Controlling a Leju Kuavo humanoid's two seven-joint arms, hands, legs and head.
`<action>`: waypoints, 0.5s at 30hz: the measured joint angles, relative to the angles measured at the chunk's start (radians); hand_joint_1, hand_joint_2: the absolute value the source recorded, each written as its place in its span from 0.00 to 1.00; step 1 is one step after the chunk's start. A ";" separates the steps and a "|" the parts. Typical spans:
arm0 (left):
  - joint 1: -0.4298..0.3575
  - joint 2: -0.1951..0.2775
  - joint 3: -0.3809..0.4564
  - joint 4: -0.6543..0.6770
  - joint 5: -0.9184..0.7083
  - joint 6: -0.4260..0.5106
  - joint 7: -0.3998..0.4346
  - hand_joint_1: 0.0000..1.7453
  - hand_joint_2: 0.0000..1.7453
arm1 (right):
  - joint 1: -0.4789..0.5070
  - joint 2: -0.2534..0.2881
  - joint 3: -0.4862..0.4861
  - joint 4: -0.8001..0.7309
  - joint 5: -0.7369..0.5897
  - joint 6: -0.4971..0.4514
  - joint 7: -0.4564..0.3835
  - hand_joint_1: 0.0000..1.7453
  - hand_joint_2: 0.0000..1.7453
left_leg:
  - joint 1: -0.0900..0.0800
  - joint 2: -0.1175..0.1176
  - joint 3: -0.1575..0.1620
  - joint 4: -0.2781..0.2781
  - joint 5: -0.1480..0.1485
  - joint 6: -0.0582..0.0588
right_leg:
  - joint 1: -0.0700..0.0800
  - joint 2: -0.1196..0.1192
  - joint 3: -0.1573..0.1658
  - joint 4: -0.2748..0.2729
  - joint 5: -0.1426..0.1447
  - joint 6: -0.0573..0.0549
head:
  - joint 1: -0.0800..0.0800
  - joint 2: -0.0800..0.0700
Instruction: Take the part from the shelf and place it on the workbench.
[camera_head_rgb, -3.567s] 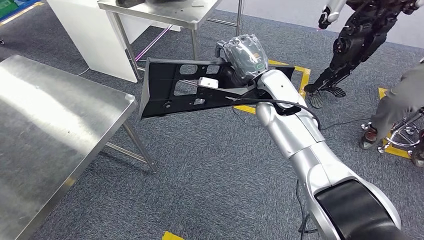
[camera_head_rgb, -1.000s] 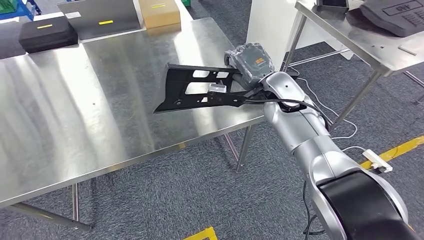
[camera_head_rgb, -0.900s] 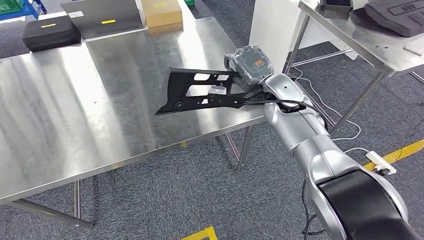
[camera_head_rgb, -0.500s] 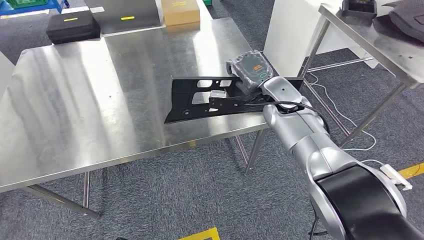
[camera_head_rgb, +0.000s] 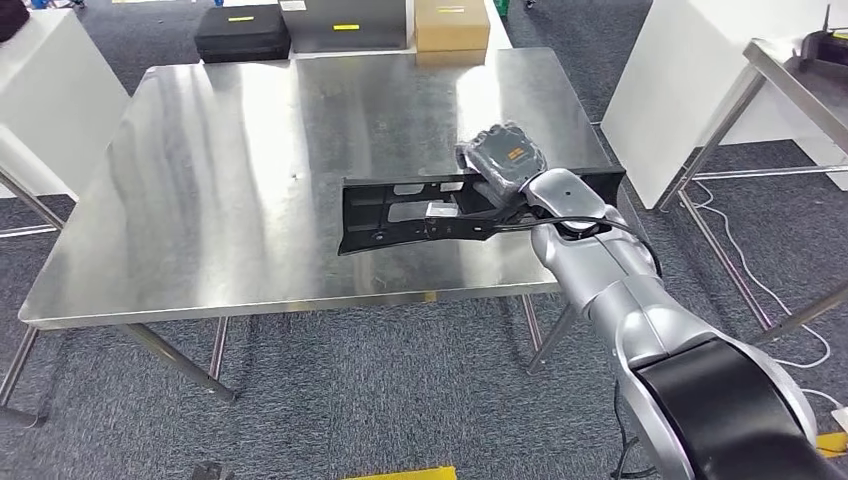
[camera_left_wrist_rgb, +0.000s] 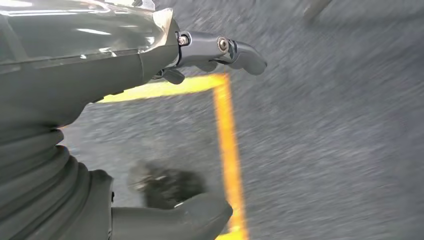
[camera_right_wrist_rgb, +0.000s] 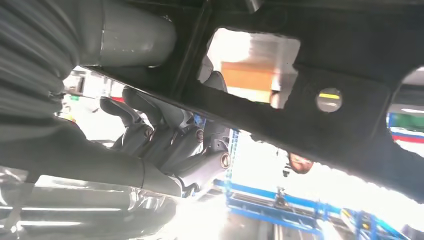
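Note:
The part (camera_head_rgb: 400, 215) is a long flat black plastic panel with cut-outs. My right hand (camera_head_rgb: 505, 160) grips it near the middle and holds it level, a little above the right front area of the steel workbench (camera_head_rgb: 250, 180). In the right wrist view the dark fingers (camera_right_wrist_rgb: 170, 132) curl around the edge of the part (camera_right_wrist_rgb: 345, 55), which passes close across the camera. My left hand (camera_left_wrist_rgb: 100, 70) hangs over grey carpet with yellow tape, its fingers apart and nothing in it.
Along the workbench's far edge stand a black case (camera_head_rgb: 242, 32), a grey box (camera_head_rgb: 350, 22) and a cardboard box (camera_head_rgb: 450, 22). A white cabinet (camera_head_rgb: 700, 70) and another steel table (camera_head_rgb: 800, 70) stand to the right, with cables (camera_head_rgb: 720, 220) on the floor.
The camera has swung and come closer, so the workbench now lies squarely ahead instead of off to the left. My right hand still holds the part, now over the bench's right front.

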 joint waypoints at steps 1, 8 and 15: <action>0.000 -0.001 0.005 -0.001 0.004 0.018 -0.041 0.00 1.00 | 0.001 -0.001 0.001 0.001 0.002 0.001 -0.004 0.99 1.00 | 0.000 -0.008 -0.003 0.001 0.000 -0.006 | 0.001 0.005 0.009 -0.018 0.005 -0.005 | 0.000 0.000; 0.009 -0.006 0.015 -0.004 0.014 0.053 -0.097 0.00 1.00 | 0.000 -0.001 0.004 0.008 0.010 -0.002 -0.017 0.99 1.00 | 0.007 0.081 -0.106 0.200 -0.099 -0.037 | 0.004 -0.054 0.019 -0.027 0.009 -0.052 | -0.009 0.000; 0.009 -0.005 0.015 -0.006 0.000 0.027 -0.088 0.00 1.00 | 0.000 -0.009 0.005 0.015 0.015 -0.011 -0.017 0.99 1.00 | 0.005 0.118 -0.021 0.040 -0.012 -0.028 | 0.017 -0.101 0.024 -0.025 -0.001 -0.047 | -0.008 0.000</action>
